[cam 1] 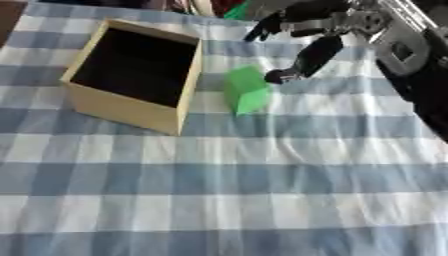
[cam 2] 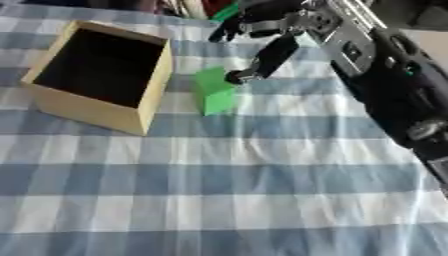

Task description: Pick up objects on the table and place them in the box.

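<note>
A green block point(cam 1: 246, 90) stands on the blue and white checked cloth, just right of the open wooden box point(cam 1: 134, 75). The box's inside looks dark, and I cannot see anything in it. My right hand point(cam 1: 311, 35) reaches in from the upper right and hovers over the block's far right side. Its fingers are spread and fairly straight. The thumb tip point(cam 1: 278, 76) hangs right beside the block's upper right edge; I cannot tell whether it touches. The hand is open and holds nothing. My left hand shows in neither view.
My right forearm point(cam 2: 385, 75) crosses the right side of the table. Red and green items point(cam 2: 219, 9) lie past the table's far edge. The checked cloth point(cam 1: 219, 190) stretches toward me in front of the box and block.
</note>
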